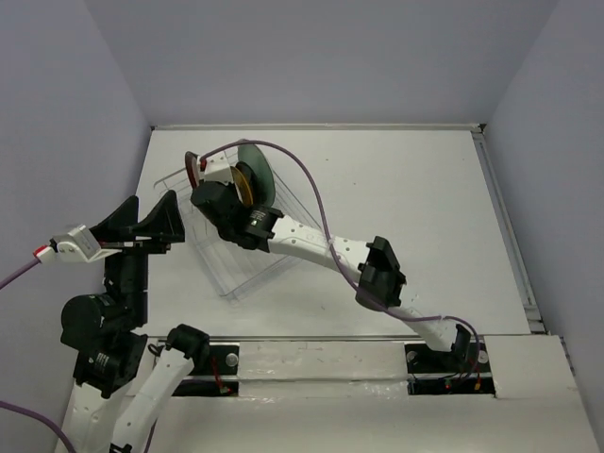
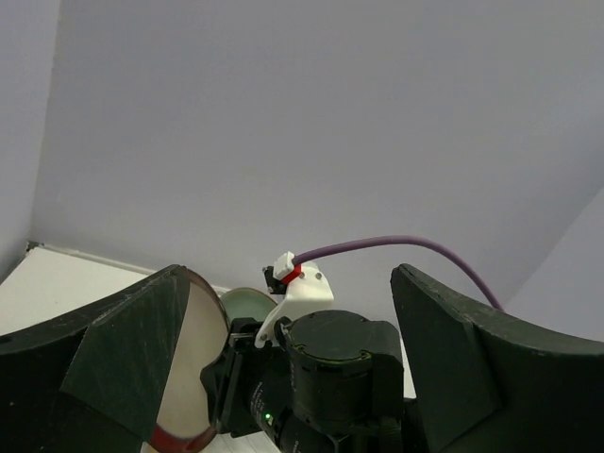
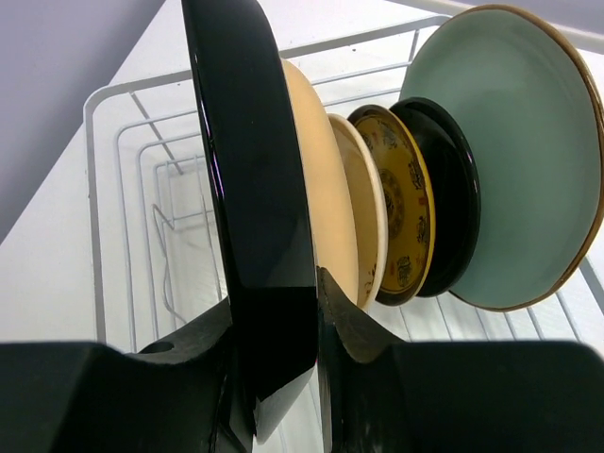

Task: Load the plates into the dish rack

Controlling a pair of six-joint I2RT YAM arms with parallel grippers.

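5 plates (image 3: 500,170) upright in the white wire rack (image 1: 238,276); red-rimmed plate (image 2: 193,368) upright beside them.

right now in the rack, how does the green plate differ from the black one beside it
The green plate is far larger than the black plate. The green plate is pale mint with a brown rim; the black plate is glossy black. Both stand on edge in the dish rack.

Plates (image 1: 257,170) inside the dish rack (image 1: 236,283) are mostly hidden by the right arm (image 1: 302,243), top view. The gripped plate (image 3: 255,189) is cropped, wrist view.
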